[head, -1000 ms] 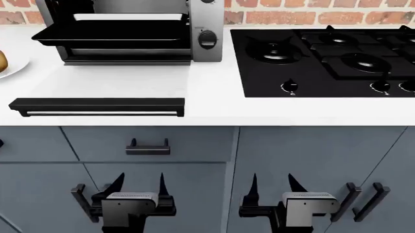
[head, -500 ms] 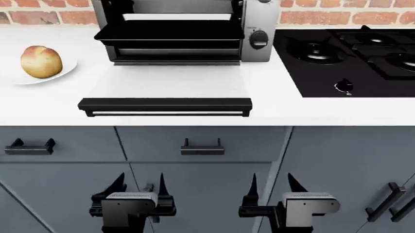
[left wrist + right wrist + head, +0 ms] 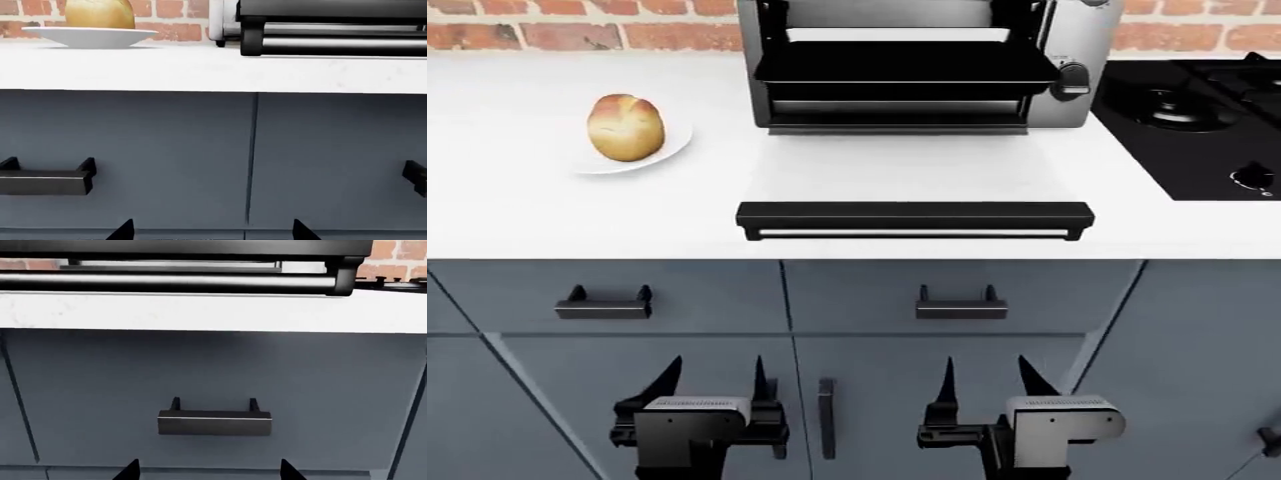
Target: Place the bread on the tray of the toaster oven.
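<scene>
Bread (image 3: 626, 127) sits on plate (image 3: 641, 155) at 10 o'clock; oven (image 3: 914, 65) w/ tray (image 3: 905, 68) at 12. Left gripper (image 3: 713, 382) & right gripper (image 3: 984, 380) hang low by cabinets, both w/ fingers apart, nothing held.

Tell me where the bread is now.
In the head view, the bread sits on a white plate on the counter, upper left, to the left of the toaster oven.

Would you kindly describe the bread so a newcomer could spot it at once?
Find the toaster oven at the back of the white counter. On the counter to its left sits a white plate; the bread is the golden-brown oval roll on it, the only food in sight.
</scene>
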### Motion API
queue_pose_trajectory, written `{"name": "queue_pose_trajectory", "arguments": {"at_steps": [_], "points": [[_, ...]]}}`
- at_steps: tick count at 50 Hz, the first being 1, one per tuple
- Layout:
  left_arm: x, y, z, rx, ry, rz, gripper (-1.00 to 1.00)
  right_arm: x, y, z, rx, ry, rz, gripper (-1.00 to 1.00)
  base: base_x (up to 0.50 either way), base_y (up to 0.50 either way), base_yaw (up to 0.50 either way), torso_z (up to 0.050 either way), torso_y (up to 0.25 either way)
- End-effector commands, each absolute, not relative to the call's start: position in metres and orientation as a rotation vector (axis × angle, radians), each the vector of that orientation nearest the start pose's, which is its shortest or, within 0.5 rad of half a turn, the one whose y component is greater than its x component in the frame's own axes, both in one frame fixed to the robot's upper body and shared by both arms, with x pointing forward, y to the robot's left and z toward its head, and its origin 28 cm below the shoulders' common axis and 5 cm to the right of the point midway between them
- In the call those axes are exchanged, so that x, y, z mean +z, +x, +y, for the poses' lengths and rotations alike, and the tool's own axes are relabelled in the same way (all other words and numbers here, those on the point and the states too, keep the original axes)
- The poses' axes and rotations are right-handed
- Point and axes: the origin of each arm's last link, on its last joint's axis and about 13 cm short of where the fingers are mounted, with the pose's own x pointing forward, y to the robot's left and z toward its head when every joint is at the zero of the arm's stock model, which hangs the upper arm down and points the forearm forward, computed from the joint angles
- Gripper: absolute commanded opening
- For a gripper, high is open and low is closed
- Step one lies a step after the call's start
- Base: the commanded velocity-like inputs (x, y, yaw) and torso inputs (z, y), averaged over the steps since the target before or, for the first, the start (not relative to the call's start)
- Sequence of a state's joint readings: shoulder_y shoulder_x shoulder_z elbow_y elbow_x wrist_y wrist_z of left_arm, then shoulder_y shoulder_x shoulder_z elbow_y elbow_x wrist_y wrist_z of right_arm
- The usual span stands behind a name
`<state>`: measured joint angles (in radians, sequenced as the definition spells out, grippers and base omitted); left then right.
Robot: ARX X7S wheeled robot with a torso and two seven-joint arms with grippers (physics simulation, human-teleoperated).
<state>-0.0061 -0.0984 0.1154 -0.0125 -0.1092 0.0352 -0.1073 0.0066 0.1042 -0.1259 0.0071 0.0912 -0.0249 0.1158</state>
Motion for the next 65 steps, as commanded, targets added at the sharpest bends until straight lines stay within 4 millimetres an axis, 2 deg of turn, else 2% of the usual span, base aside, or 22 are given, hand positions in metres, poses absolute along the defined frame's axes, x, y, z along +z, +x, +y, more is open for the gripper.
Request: {"name": "queue_pose_trajectory", "arguments": {"at_steps": [1,11,54,62,63,64,65], "points": [[0.013,0.211,0.205,-0.001,-0.016,-0.012,1.00,0.013,0.211,-0.096,0.008,-0.015,-0.015,1.00,0.00,0.50,0.00,0.000,0.000],[0.013,0.211,0.205,-0.001,-0.010,-0.017,1.00,0.013,0.211,-0.096,0.009,-0.021,-0.015,1.00,0.00,0.15,0.00,0.003,0.000],[0.013,0.211,0.205,-0.013,-0.020,-0.032,1.00,0.013,0.210,-0.096,0.002,-0.026,-0.018,1.00,0.00,0.00,0.00,0.050,0.000],[0.013,0.211,0.205,-0.017,0.002,-0.053,1.00,0.013,0.210,-0.096,-0.002,-0.034,-0.017,1.00,0.00,0.00,0.00,0.000,0.000],[0.002,0.213,0.208,-0.014,-0.022,-0.029,1.00,0.022,0.218,-0.097,-0.007,-0.043,-0.021,1.00,0.00,0.00,0.00,0.000,0.000],[0.013,0.211,0.206,-0.011,0.003,-0.049,1.00,0.014,0.210,-0.096,-0.002,-0.035,-0.018,1.00,0.00,0.00,0.00,0.000,0.000],[0.013,0.211,0.205,-0.011,0.001,-0.050,1.00,0.013,0.210,-0.096,-0.002,-0.036,-0.017,1.00,0.00,0.00,0.00,0.000,0.000]]}}
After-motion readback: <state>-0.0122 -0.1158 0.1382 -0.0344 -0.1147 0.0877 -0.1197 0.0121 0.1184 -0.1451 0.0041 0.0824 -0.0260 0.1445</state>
